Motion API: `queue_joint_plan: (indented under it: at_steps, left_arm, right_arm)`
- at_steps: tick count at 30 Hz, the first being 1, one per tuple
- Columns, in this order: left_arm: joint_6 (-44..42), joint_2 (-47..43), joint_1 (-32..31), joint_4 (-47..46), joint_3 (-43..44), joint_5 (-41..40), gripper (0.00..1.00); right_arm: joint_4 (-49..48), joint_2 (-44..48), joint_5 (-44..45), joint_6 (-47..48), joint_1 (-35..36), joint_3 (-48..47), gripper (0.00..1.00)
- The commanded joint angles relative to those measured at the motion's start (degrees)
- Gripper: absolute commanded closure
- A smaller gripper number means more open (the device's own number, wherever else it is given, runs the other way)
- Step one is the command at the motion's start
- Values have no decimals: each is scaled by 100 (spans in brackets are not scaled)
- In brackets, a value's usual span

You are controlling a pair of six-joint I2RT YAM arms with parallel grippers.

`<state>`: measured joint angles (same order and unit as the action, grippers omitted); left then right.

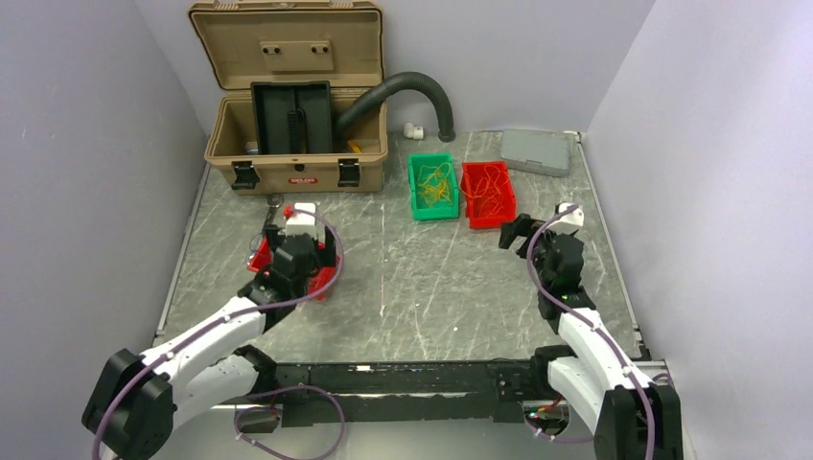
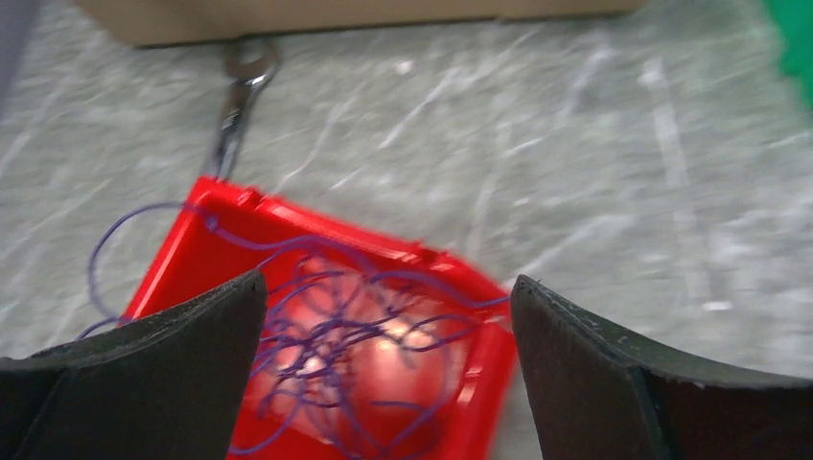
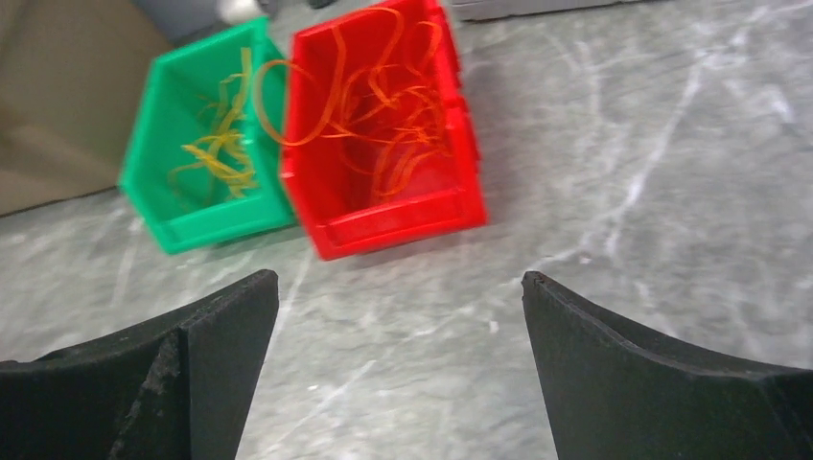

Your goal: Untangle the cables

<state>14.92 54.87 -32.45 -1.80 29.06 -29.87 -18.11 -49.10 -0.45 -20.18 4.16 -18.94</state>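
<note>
A tangle of thin purple cables lies in a red bin on the table; one loop hangs over the bin's left rim. My left gripper is open and empty just above that bin, its jaws on either side of the tangle. From above, the left gripper covers most of the bin. Orange cables fill a second red bin, and yellow cables a green bin. My right gripper is open and empty over bare table, short of these bins.
An open tan toolbox stands at the back left with a black corrugated hose beside it. A metal wrench lies between the toolbox and the left bin. A grey case lies at the back right. The green bin and red bin stand mid-table.
</note>
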Motion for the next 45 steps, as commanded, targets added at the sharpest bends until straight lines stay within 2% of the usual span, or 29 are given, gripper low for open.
queue_joint_plan:
  at_steps: [1, 3, 5, 6, 7, 9, 10, 15, 17, 18, 19, 22, 24, 26, 29, 31, 33, 34, 35, 37, 38, 39, 43, 45]
  left_arm:
    - [-1667, 87, 151, -2994, -932, -1718, 1]
    - [-2289, 398, 534, -3755, -1209, -1598, 1]
    - [-2295, 624, 970, -4011, -1351, -1480, 1]
    - [-2179, 685, 1182, -4124, -1438, -1154, 1]
    - [-2094, 724, 1387, -4313, -1559, -674, 1]
    - [-2262, 984, 1696, -5333, -1969, 140, 1]
    - [-2379, 1055, 1728, -5559, -2013, 315, 1]
    - [-2365, 1519, 1989, -4880, -1402, 450, 1]
    - [-2664, 1725, 2018, -5122, -1386, 597, 1]
    - [-2764, 1918, 2069, -5628, -1543, 703, 1]
    - [-2794, 2107, 2129, -6196, -1642, 548, 1]
    - [-2442, 1935, 2332, -5453, -1438, 721, 1]
    - [-2501, 2065, 2364, -5670, -1431, 777, 1]
    - [-2408, 1994, 2388, -5450, -1411, 776, 1]
    - [-2433, 2001, 2409, -5885, -1600, 846, 1]
    - [-2323, 1918, 2582, -6022, -1767, 1258, 1]
    - [-2227, 2021, 2933, -6355, -2043, 2201, 4]
    - [-2335, 2222, 3054, -7020, -2199, 2572, 7]
    - [-2340, 2286, 3063, -7270, -2264, 2517, 7]
    - [-1978, 2048, 3062, -6431, -2034, 1958, 12]
    - [-1878, 2118, 3072, -6216, -1883, 1678, 1]
    - [-1878, 2280, 3074, -6133, -1677, 1476, 1]
    - [-1770, 2216, 3070, -6334, -1854, 1340, 1]
    - [-1733, 2240, 3072, -6081, -1686, 1216, 1]
  right_arm:
    - [-1579, -268, 881, 971, -5, 399, 0]
    - [-2198, -582, 753, 1484, 3, 616, 0]
    - [-3044, -1020, 925, 1694, 3, 866, 0]
    - [-3520, -1284, 1061, 1703, 3, 917, 0]
    - [-3532, -1512, 1138, 1934, 2, 862, 0]
    - [-3820, -1860, 1115, 2084, 3, 816, 0]
    - [-4074, -1992, 1156, 2209, 2, 869, 0]
    - [-5082, -3039, 1665, 1853, -109, 987, 0]
    - [-5865, -3624, 1672, 1899, -132, 1069, 0]
    - [-5796, -3591, 1663, 1961, -114, 989, 0]
    - [-5222, -3421, 1462, 1910, -125, 850, 0]
    - [-4894, -3586, 1660, 1915, -112, 613, 0]
    - [-4827, -3540, 1659, 1880, -117, 604, 0]
    - [-4828, -3586, 1639, 1895, -111, 592, 0]
    - [-4882, -3602, 1618, 1913, -121, 589, 0]
    - [-4781, -3578, 1614, 1890, -120, 570, 0]
    - [-4855, -3586, 1621, 1893, -126, 590, 0]
    - [-4807, -3585, 1614, 1888, -125, 578, 0]
    - [-4843, -3595, 1610, 1898, -125, 580, 0]
    - [-4821, -3588, 1616, 1891, -126, 576, 0]
    - [-4852, -3595, 1610, 1895, -124, 583, 0]
    - [-4843, -3590, 1609, 1896, -119, 579, 0]
    - [-4841, -3591, 1610, 1890, -122, 577, 0]
    - [-4836, -3590, 1609, 1895, -118, 578, 0]
